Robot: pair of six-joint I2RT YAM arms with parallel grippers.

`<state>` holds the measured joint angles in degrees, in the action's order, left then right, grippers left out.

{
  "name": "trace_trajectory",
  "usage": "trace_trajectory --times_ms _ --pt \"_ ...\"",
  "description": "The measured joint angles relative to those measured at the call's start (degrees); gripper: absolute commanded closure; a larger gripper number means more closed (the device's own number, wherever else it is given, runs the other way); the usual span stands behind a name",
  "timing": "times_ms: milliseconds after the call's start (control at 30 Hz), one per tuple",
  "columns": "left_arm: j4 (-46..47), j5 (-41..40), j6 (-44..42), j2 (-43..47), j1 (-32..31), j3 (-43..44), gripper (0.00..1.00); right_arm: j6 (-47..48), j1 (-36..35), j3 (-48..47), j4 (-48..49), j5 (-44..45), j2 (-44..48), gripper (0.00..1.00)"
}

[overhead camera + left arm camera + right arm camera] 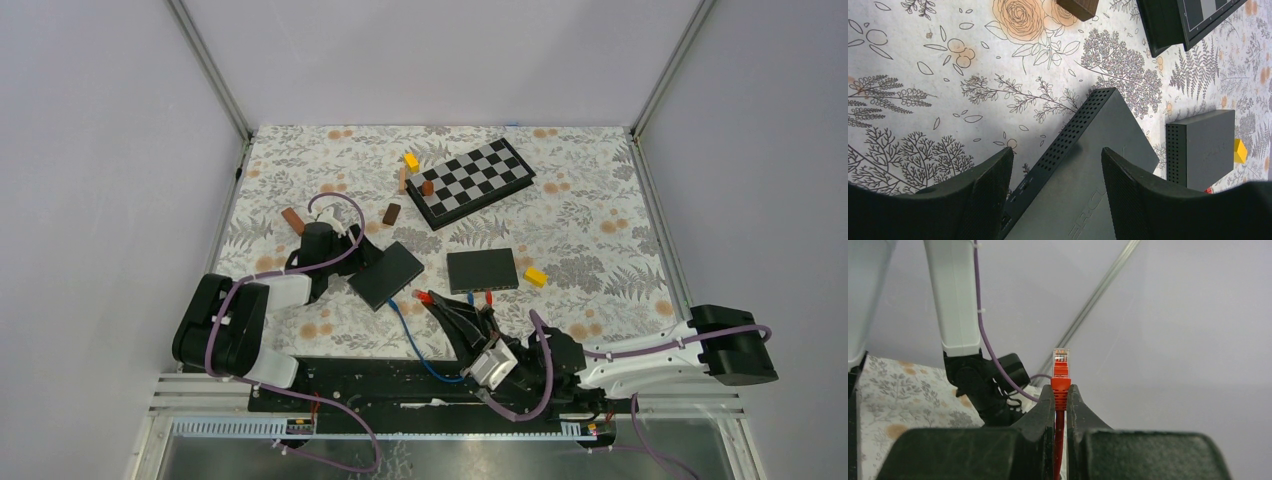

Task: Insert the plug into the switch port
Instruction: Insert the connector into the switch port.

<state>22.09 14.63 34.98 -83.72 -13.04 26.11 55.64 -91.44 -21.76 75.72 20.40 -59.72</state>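
Note:
A red plug [1060, 372] with a clear tip sticks out past the fingertips of my right gripper [1061, 390], which is shut on it. Seen from above, that gripper [440, 303] holds the plug [424, 296] just right of a black switch [386, 275] lying at an angle. My left gripper [1058, 152] stands open over this switch [1088, 170], one finger beside its perforated side, the other above its top face. Small ports show on the side near the left finger. A second black switch [482, 270] lies further right.
A blue cable [412, 345] runs from one switch to the other. A chessboard [470, 182] lies at the back, with a yellow block [411, 160] and brown blocks [392, 212] [292, 219] near it. Another yellow block [536, 276] sits right of the second switch.

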Motion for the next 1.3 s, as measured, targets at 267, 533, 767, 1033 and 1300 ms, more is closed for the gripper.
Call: trace_trajectory --times_ms 267,533,767,1033,1300 --pt "0.3 0.7 2.9 17.1 0.0 -5.6 0.31 -7.8 0.0 -6.1 -12.5 14.1 2.9 1.00" --pt "-7.0 0.1 9.2 40.0 -9.2 3.0 0.23 -11.6 0.0 -10.2 -21.3 27.5 4.4 1.00" --pt "-9.1 -0.4 13.3 49.0 -20.5 14.1 0.18 -12.3 0.0 -13.6 -25.2 32.5 2.8 1.00" --pt "-10.4 -0.8 15.0 43.5 -30.5 17.2 0.18 -16.7 0.0 -15.9 -27.3 31.0 5.7 1.00" --pt "-11.8 -4.5 13.9 36.2 -39.0 18.9 0.24 -19.0 0.0 -16.0 -29.2 29.8 6.4 1.00"
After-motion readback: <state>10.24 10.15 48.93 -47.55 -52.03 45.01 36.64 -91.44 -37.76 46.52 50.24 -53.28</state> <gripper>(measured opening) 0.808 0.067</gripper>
